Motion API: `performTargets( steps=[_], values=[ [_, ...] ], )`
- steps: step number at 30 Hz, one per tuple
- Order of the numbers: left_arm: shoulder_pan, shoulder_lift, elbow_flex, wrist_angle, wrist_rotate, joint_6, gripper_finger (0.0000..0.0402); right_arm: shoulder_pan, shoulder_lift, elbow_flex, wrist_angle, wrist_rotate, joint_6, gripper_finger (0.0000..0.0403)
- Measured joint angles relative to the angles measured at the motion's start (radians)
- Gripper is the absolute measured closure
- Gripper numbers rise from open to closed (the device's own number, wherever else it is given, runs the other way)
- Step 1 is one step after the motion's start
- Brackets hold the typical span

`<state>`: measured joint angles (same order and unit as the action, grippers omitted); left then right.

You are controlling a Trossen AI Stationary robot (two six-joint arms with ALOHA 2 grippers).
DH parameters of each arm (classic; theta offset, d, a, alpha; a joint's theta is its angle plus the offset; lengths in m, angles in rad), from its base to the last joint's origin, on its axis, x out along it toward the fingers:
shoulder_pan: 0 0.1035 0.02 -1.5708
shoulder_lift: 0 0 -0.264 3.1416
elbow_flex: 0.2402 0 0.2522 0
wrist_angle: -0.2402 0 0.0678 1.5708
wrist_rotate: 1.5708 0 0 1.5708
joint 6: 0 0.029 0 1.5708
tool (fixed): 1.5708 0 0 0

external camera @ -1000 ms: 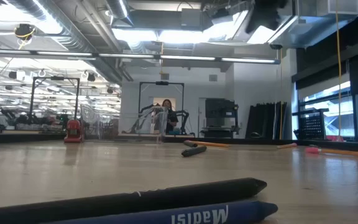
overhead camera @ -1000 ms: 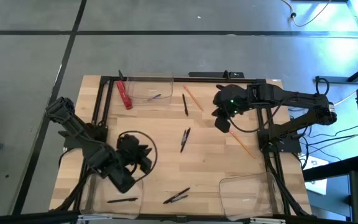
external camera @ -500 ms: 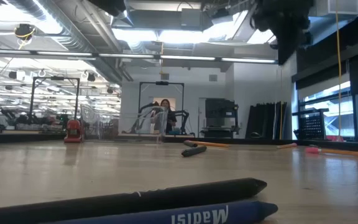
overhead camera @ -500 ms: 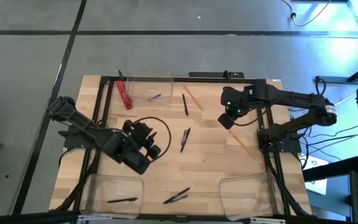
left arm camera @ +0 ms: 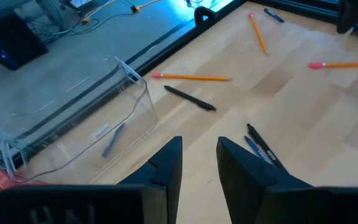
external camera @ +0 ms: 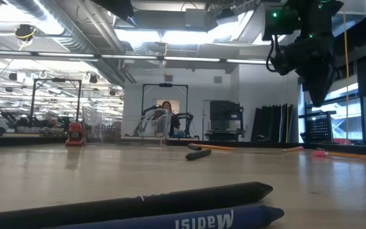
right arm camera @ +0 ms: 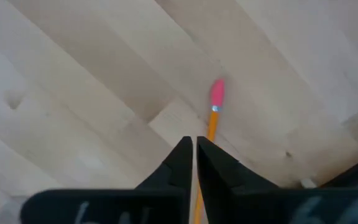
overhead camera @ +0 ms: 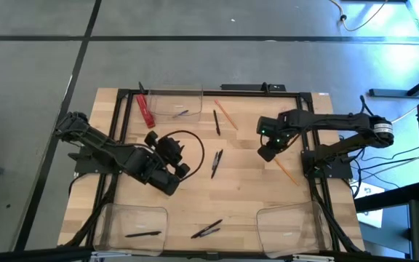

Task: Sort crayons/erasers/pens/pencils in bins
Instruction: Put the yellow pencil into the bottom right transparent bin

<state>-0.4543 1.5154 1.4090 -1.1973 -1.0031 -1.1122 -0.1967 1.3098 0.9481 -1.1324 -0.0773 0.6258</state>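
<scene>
The wooden worktop [overhead camera: 246, 182] carries three clear bins [overhead camera: 177, 105], one at the far edge and two at the near corners, with pens [overhead camera: 216, 163], pencils [overhead camera: 286, 170] and a crayon scattered between. The right gripper [overhead camera: 265, 153] hangs over a pencil near the right edge, its jaws almost together with the pencil lying below them. To grip well, it should part its jaws, straddle the shaft squarely and descend. The left gripper [left arm camera: 199, 163] hovers mid-worktop, jaws narrowly apart and empty.

Pale wooden-plank table [overhead camera: 246, 189] carries three clear plastic bins [overhead camera: 177, 104], loose black pens [overhead camera: 216, 163], orange pencils [overhead camera: 286, 170], red stapler-like block [overhead camera: 146, 111].
</scene>
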Motion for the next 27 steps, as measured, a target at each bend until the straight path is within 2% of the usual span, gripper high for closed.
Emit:
performTargets(
  steps=[11,14,27],
  values=[
    [0.01,0.0,0.0,0.002,0.019,0.006,0.031,-0.003,0.0,-0.053,0.102,0.006,-0.055,0.0278],
    [0.01,0.0,0.0,0.003,0.019,-0.003,0.031,-0.022,0.005,-0.098,0.163,0.051,-0.053,0.0257],
    [0.017,0.0,0.0,0.013,0.021,-0.005,0.031,-0.114,0.013,-0.252,0.331,0.049,-0.059,0.0249]
  ],
)
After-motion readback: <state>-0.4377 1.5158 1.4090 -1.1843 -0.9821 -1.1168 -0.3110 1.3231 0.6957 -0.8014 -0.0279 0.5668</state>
